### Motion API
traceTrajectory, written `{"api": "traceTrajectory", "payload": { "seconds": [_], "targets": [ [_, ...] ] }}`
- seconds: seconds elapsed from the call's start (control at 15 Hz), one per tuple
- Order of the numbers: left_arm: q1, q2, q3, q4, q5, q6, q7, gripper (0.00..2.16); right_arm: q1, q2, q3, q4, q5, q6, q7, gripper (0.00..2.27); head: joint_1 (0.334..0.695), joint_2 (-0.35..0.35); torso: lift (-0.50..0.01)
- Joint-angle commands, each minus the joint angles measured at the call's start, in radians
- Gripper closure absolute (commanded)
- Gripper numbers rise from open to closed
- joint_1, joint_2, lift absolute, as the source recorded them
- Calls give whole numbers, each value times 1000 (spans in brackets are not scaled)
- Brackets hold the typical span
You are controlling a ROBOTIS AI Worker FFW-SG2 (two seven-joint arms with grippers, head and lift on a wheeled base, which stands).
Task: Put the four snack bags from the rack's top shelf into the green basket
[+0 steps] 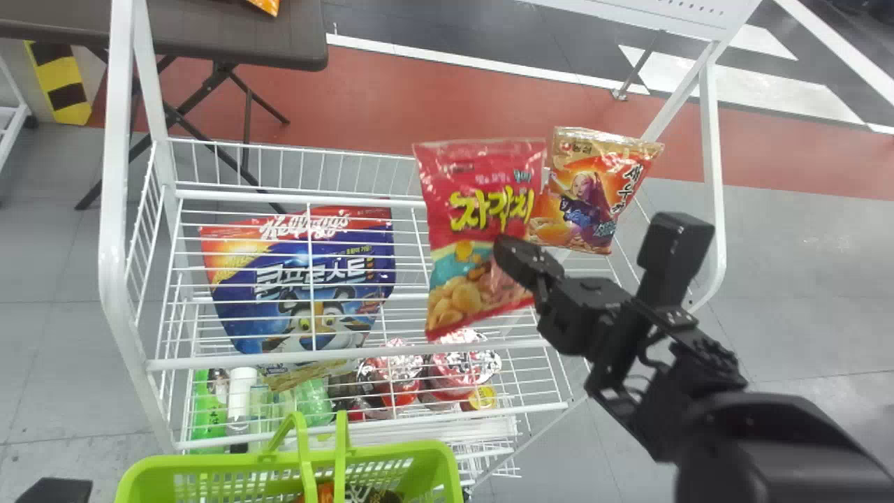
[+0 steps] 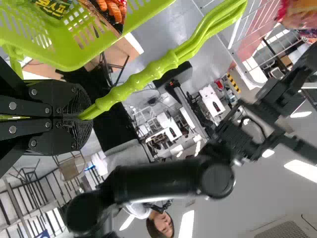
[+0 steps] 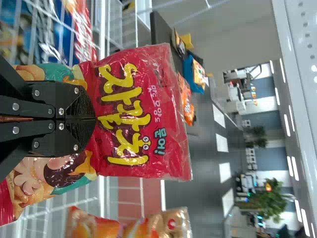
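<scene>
**Right claw clamped on the red snack bag, over the rack**

My right claw (image 1: 518,257) has its two flat fingers closed on the red snack bag (image 1: 457,230), pinching the pack between them. In the head view, the claw meets the bag at its right-hand side, about midway up; the greater part of the pack extends leftward from the fingertips, over the white wire rack (image 1: 349,360). In the right wrist view, the lettered end projects past the fingertips, while the end with the printed snacks spreads to either side of the fingers.

Beside it, farther back and to the right, stands an orange snack bag (image 1: 587,195) at the rack's far right corner. A blue cereal bag (image 1: 300,279) with a tiger shows through the shelf wires.

My left claw (image 2: 81,118) is clamped on the handle (image 2: 148,72) of the green basket (image 1: 279,461), at the rack's near side; snack bags (image 2: 52,6) lie inside it.
</scene>
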Motion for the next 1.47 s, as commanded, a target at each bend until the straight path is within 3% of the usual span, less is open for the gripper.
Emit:
{"api": "traceTrajectory", "payload": {
  "seconds": [0.0,0.2,0.47,0.8,1.2,1.4],
  "targets": [
    [0,-4,5,5,5,0,1,1760,110,11,-24,-142,-54,121,3,2047,695,-350,0],
    [3,-10,9,5,5,-6,1,1760,178,34,-73,-253,-137,364,31,2047,695,-350,0],
    [38,-32,24,5,0,-55,3,1760,213,35,-118,-294,-209,686,67,2047,695,-350,0],
    [38,-39,15,5,-1,-64,6,1760,263,34,-171,-302,-293,706,123,2047,695,-350,0],
    [41,-39,9,5,-3,-61,6,1760,293,20,-55,-322,-335,706,155,2047,695,-350,0],
    [41,-39,7,5,-3,-64,6,1760,325,-25,97,-317,-198,706,143,2047,695,-350,0]
  ]
}}
